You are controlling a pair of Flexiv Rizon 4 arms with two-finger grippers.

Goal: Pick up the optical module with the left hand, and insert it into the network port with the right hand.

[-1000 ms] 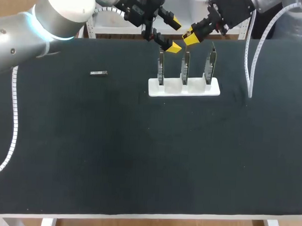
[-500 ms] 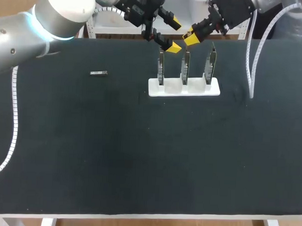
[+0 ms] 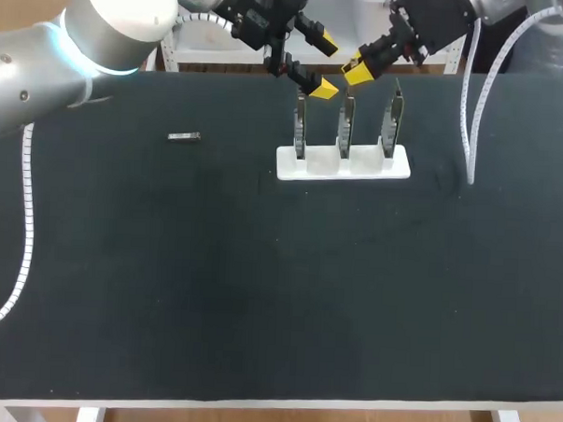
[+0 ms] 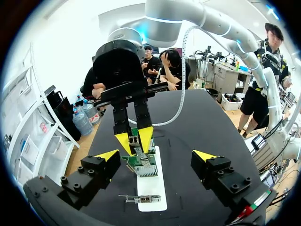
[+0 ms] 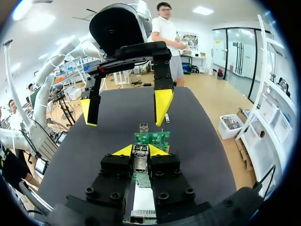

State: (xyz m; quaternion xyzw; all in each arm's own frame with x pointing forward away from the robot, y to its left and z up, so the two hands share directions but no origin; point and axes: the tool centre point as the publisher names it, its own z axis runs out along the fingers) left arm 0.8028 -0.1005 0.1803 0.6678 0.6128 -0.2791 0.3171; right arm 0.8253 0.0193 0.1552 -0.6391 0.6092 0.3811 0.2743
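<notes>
Step in hand, as judged: insertion by the right arm, with the pick-up and hand-over taken as done.

The right pincer [image 5: 140, 151] was pressed in on a small metal body read as the optical module [image 5: 140, 159], with a yellow tip touching it on either side. In the head view this pincer [image 3: 355, 67] hung just above the middle circuit board [image 3: 345, 120] of three standing upright in a white holder [image 3: 307, 165] on the bench [image 3: 260, 285]. The network port could not be told apart from the board's top edge.

The left pincer [image 4: 156, 157] was spread wide and held nothing. It stood just beside the right one, over the holder's left end [image 3: 323, 63].

A small metal part [image 3: 184, 137] lay flat on the bench, well apart from the holder. Whether it was a second module could not be told.

Next move, as judged: the module must be lined up square with the port and pushed straight in. The left arm stood close, so little room was left between the two. A skewed push could tip the board or shift the holder
</notes>
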